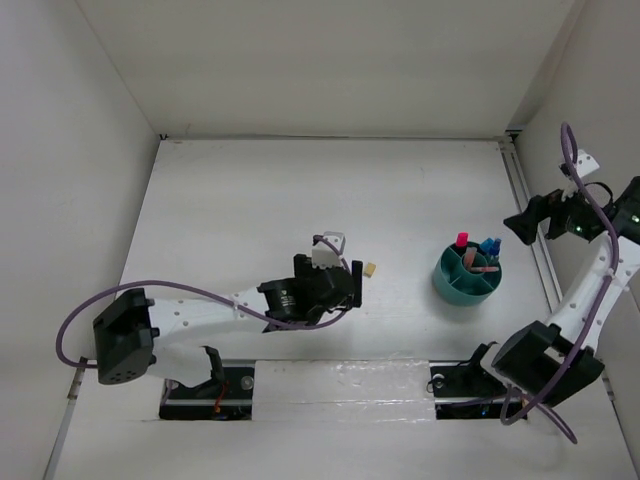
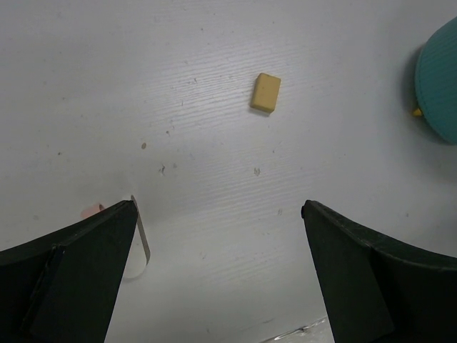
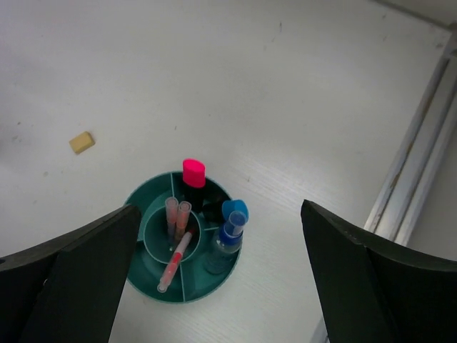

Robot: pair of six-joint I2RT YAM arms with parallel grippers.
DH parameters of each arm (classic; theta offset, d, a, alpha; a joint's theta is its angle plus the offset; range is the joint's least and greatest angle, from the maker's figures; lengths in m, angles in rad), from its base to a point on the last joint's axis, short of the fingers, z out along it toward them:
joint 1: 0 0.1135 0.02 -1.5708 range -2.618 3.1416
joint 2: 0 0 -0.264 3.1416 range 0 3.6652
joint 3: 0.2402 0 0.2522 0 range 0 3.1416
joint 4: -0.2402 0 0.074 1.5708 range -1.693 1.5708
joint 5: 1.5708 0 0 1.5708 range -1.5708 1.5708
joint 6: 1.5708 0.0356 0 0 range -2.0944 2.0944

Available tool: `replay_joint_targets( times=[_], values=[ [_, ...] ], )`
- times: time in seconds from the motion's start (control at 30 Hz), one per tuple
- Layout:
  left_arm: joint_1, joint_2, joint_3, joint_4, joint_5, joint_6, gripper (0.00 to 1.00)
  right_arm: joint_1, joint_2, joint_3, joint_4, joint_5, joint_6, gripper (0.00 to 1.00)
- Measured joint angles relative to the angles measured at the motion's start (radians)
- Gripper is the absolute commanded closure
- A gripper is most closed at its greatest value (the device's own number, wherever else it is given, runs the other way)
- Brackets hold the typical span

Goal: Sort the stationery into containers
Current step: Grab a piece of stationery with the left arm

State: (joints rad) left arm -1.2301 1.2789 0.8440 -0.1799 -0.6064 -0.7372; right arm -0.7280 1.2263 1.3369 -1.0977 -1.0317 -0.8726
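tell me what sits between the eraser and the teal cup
Nothing: the table between the tan eraser and the teal organiser cup is bare, as the top view shows.

A plain back wall rises behind the white table, a side wall stands at its left, and a metal rail runs along its right edge.

eraser on table, left of cup | pens in cup

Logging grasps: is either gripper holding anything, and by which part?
Nothing is held. The left gripper is open, short of the eraser; the right gripper is open, clear of the teal cup.
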Motion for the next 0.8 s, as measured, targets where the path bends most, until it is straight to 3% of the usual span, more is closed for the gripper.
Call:
replay_joint_targets(
  times=[0.1,0.23,0.43,0.8],
  values=[
    [0.009,0.058,0.005,0.013,0.023,0.018,0.0,0.003,-0.025,0.106,-0.027,-0.018,0.018,0.0],
    [0.016,0.168,0.07,0.004,0.042,0.066,0.08,0.066,-0.058,0.22,0.01,-0.011,0.152,0.0],
    [0.022,0.404,0.306,-0.028,0.047,0.141,0.11,0.371,-0.023,0.35,0.093,0.09,0.34,0.0],
    [0.14,0.611,0.43,-0.038,0.146,0.229,0.18,0.397,-0.072,0.048,0.236,0.1,0.395,0.0]
  ],
)
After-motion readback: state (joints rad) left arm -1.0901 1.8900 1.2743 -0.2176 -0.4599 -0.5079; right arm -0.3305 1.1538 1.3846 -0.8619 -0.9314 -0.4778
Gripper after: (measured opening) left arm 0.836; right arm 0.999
